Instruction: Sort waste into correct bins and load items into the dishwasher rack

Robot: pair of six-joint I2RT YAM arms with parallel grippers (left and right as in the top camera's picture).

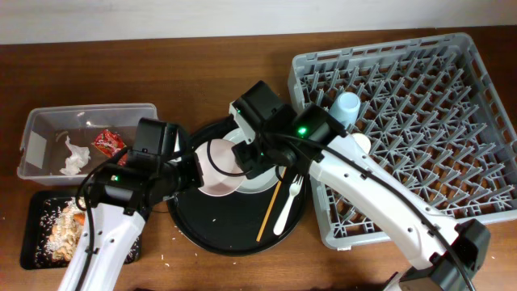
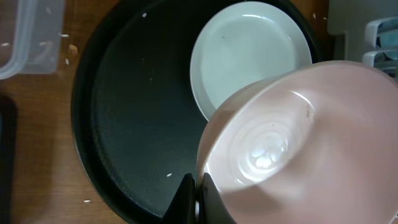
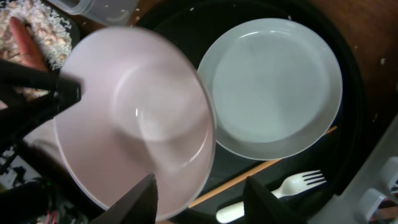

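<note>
Left gripper: pressed onto the rim of the bowl, one finger seen on each side of the rim. The bowl is held tilted over the round tray, and its edge overlaps the plate in all views. Whether bowl and plate are touching cannot be told. The bowl is blurred in the right wrist view.

Right gripper: fingers spread, nothing pinched. It is positioned above the bowl's lower edge and the tray.

On the round tray: the plate is lying flat, with the fork and the stick just beside it on the rack side. A few white grains are scattered on the tray floor.

Rack: the blue cup and the white cup are set among the pegs near its left edge.

Tub: the tissue and the wrapper are inside.

Flat tray: the rice and the carrot are lying in it.
</note>
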